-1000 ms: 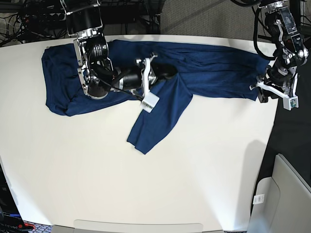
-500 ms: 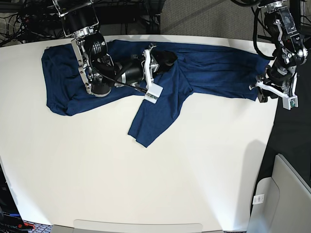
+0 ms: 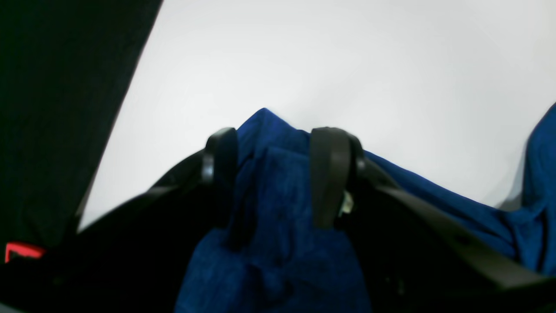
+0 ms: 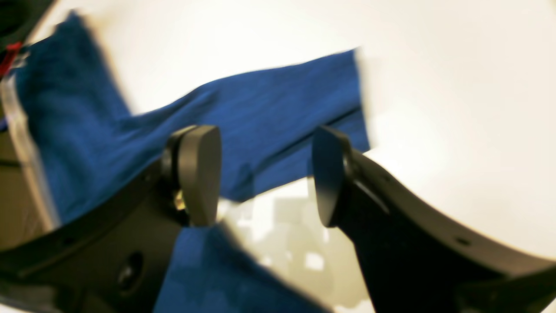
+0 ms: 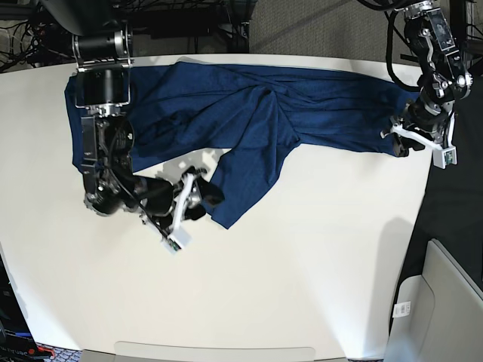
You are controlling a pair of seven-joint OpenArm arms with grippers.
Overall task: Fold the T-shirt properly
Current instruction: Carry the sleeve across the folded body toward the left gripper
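Observation:
The dark blue T-shirt [image 5: 317,102] lies spread along the far edge of the white table [image 5: 302,286]. One sleeve [image 5: 253,166] hangs toward the front, its end near the middle. My left gripper [image 5: 400,141] is at the shirt's right end. In the left wrist view it [image 3: 273,174] is part open above the blue fabric [image 3: 278,226]. My right gripper [image 5: 210,197] is well above the table just left of the sleeve's end. In the right wrist view it [image 4: 265,174] is open and empty, with the sleeve [image 4: 278,100] beyond the fingers; that view is blurred.
A grey plastic seat or bin [image 5: 445,302] stands off the table's front right corner. Cables and dark gear [image 5: 189,23] lie behind the table's far edge. The right arm's base [image 5: 102,53] sits over the shirt's left end.
My right arm has left the shirt's middle and swung down to the front left, beside the sleeve's end. The shirt's body now lies flatter. My left gripper has barely moved.

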